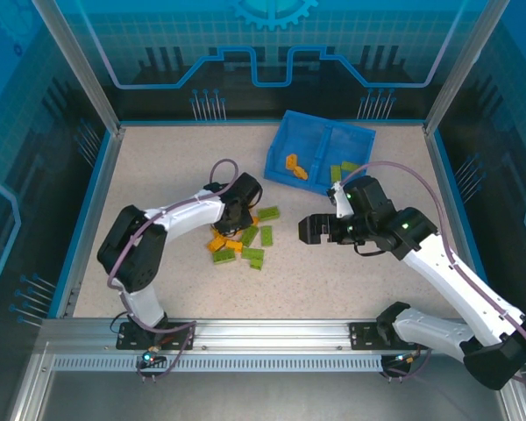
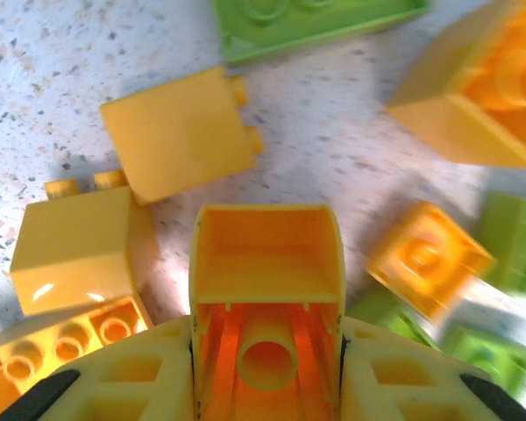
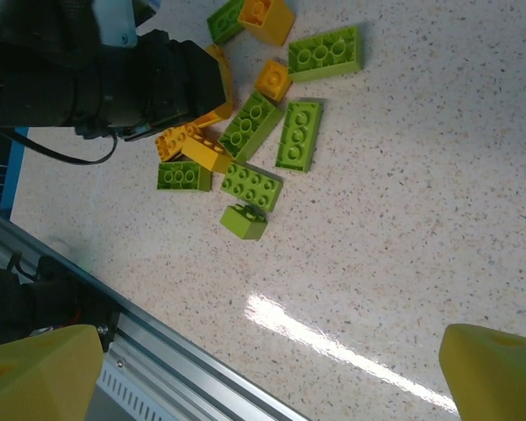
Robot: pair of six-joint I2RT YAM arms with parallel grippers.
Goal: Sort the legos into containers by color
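Left pincer clamps an orange brick. The tray lies toward the far-right corner of the desk. Right pincer is spread, empty and nearer it.

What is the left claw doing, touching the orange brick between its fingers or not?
Touching. In the left wrist view, both fingers of the left gripper press flat against the sides of the orange brick, with no gap showing.
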